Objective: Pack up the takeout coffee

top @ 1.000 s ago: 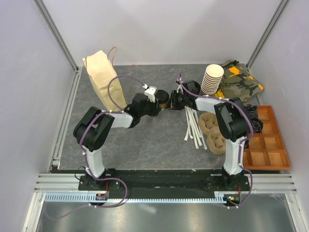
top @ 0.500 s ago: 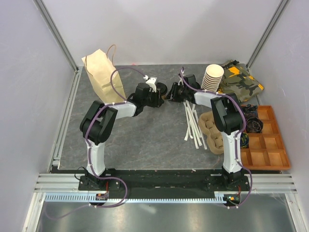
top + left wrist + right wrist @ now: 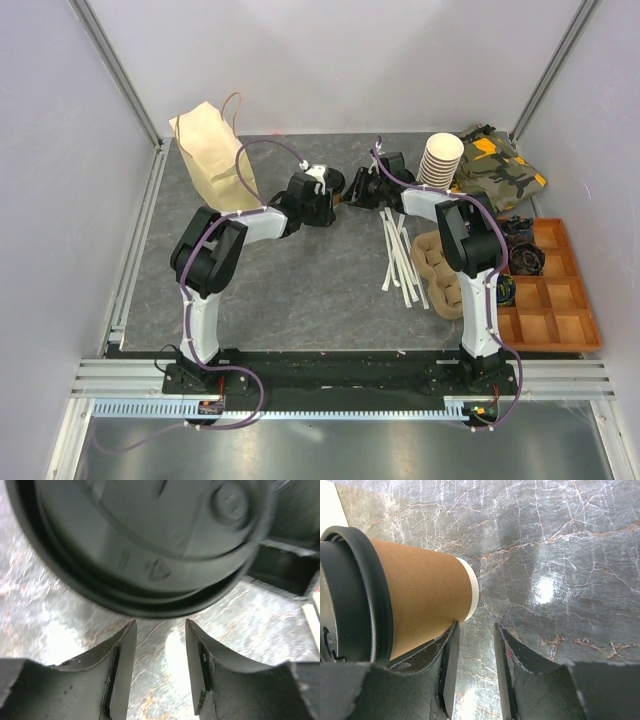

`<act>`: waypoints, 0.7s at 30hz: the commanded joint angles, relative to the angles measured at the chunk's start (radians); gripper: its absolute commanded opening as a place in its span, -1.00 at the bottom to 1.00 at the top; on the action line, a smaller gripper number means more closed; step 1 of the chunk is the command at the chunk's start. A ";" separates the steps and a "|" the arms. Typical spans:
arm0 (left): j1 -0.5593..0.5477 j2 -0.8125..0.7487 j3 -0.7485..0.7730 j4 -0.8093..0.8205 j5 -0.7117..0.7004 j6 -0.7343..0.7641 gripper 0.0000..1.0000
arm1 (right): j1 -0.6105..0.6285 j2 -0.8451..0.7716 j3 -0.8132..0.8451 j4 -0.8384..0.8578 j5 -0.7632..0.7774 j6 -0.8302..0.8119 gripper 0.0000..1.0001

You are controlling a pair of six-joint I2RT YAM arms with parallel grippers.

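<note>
We find the left end effector (image 3: 160, 625) and the right end effector (image 3: 476, 626) farther back than a moment ago. Both are released, jaws parted on nothing. The coffee cup (image 3: 420, 585) sits between them on the desk (image 3: 300, 290), unpacked. The near cardboard carrier (image 3: 440, 290) is empty; the far paper bag (image 3: 205, 150) hides its inside.

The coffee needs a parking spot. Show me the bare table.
Bare table lies between the left arm and the wooden sticks, and also in front of the paper bag. Crowded on the right: cup stack, cardboard carrier, orange tray.
</note>
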 commanded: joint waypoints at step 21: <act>-0.053 -0.042 0.013 0.097 -0.234 0.199 -0.10 | 0.005 -0.048 -0.040 0.062 0.001 0.074 -0.16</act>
